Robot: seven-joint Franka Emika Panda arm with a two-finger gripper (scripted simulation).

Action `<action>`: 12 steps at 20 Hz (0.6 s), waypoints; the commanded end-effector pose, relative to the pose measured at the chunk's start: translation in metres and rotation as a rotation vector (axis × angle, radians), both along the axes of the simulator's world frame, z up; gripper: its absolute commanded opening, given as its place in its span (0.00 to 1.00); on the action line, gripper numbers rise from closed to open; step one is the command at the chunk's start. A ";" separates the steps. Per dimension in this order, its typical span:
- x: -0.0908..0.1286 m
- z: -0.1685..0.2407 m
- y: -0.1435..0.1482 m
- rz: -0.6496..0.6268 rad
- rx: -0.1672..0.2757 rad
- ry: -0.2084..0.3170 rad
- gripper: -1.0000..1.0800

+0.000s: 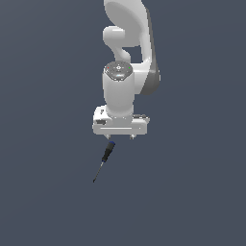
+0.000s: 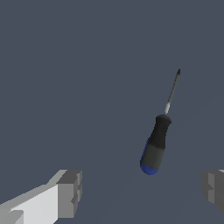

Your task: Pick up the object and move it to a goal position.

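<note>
The screwdriver (image 1: pixel 106 154) lies on the grey surface, with a black handle, a blue end cap and a thin dark shaft pointing toward the exterior view's lower left. My gripper (image 1: pixel 120 137) hangs just above and beside its blue end, fingers spread wide apart and empty. In the wrist view the screwdriver (image 2: pixel 156 142) lies between and ahead of the two grey fingertips (image 2: pixel 70 192), nearer to the other finger at the picture's edge. The gripper (image 2: pixel 142 190) touches nothing.
Only the flat, plain grey surface (image 1: pixel 192 192) surrounds the screwdriver. The white arm (image 1: pixel 127 53) rises behind the gripper in the exterior view.
</note>
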State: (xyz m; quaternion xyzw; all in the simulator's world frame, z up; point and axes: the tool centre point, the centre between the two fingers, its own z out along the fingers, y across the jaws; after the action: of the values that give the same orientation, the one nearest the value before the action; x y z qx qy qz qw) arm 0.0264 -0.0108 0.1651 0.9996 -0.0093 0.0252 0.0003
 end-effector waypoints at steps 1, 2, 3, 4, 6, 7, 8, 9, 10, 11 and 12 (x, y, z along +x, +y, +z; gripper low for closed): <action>0.005 -0.010 -0.008 -0.037 0.003 0.006 0.96; 0.008 -0.014 -0.012 -0.054 0.004 0.008 0.96; 0.011 -0.019 -0.017 -0.073 0.005 0.011 0.96; 0.013 -0.025 -0.021 -0.093 0.006 0.014 0.96; 0.019 -0.037 -0.032 -0.138 0.008 0.021 0.96; 0.022 -0.044 -0.037 -0.162 0.009 0.024 0.96; 0.025 -0.051 -0.042 -0.185 0.010 0.027 0.96; 0.027 -0.057 -0.047 -0.206 0.010 0.030 0.96; 0.029 -0.062 -0.052 -0.225 0.010 0.033 0.96; 0.031 -0.068 -0.057 -0.243 0.011 0.036 0.96; 0.032 -0.073 -0.061 -0.259 0.011 0.038 0.96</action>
State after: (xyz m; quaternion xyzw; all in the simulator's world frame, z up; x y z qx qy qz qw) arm 0.0556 -0.0648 0.1004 0.9922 -0.1248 0.0076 -0.0017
